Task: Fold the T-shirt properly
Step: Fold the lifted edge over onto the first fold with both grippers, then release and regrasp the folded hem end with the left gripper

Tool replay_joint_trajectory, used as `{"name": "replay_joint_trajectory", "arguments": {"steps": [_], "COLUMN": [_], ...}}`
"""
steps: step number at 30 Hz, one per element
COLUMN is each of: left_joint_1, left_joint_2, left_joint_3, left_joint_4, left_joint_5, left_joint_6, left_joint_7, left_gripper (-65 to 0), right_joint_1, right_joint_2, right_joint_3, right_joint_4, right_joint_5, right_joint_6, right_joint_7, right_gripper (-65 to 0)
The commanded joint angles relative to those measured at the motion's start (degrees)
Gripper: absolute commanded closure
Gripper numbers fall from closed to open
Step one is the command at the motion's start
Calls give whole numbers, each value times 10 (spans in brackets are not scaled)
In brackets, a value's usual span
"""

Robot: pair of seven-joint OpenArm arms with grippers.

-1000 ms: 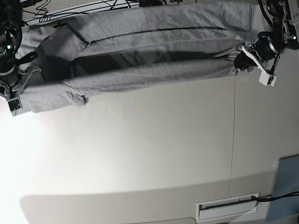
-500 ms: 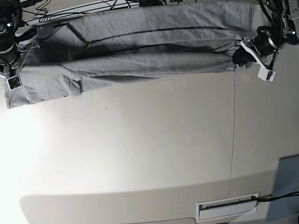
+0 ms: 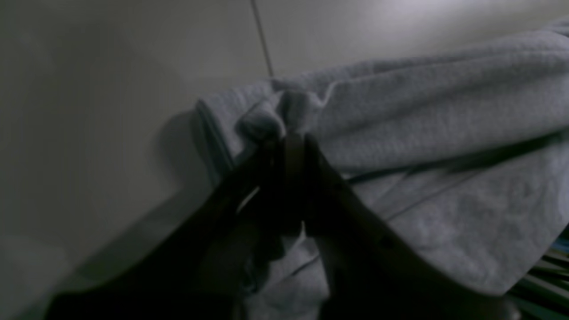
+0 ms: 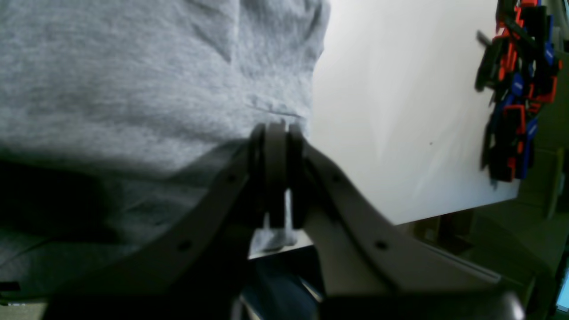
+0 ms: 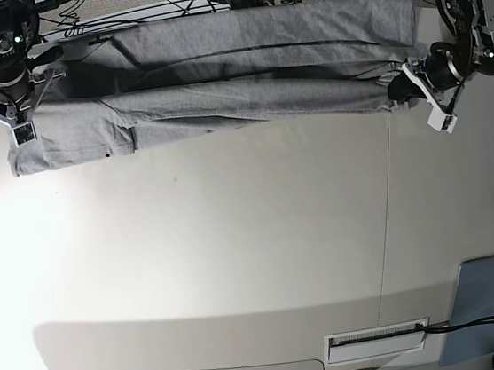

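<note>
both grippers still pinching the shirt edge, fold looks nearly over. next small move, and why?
Probably lower both ends a little further and then release. The left gripper and right gripper are each shut on the T-shirt, whose front flap already lies folded over the rear half along the table, so little travel seems left.

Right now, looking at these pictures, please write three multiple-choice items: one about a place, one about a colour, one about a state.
1. Where does the T-shirt lie on the table?
A. along the far edge
B. in the middle
C. on the blue-grey pad

2. What colour is the T-shirt?
A. red
B. heather grey
C. black

3. How are the left gripper and the right gripper?
A. both open
B. one open
C. both shut on the T-shirt

Answers: 1 A, the base view shows it stretched between the arms at the top; 2 B, grey in every view; 3 C, both wrist views show cloth pinched.
</note>
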Motion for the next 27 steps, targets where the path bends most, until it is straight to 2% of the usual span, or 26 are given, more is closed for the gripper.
{"name": "replay_joint_trajectory", "arguments": {"steps": [1,5,13,27], "left_joint_1": [-2,-2,-1,23], "left_joint_2": [-21,-34,-34,-35], "left_joint_3": [-5,-5,-5,-5], "left_joint_4": [13,47,95,111], "left_joint_5": [2,3,2,-11], "left_joint_6": [4,4,8,8], "left_joint_7": [2,11,45,97], "left_gripper": [0,0,0,0], "right_joint_1": [-2,-2,-2,-2], "right_joint_2": [7,7,7,7], "right_joint_3": [7,7,7,7], "right_joint_4": [9,9,9,9], "right_joint_5": [-14,-14,-14,-14], "right_joint_6": [-8,-8,-7,-7], "right_joint_7": [4,3,-7,-9], "right_gripper": [0,0,0,0]}}
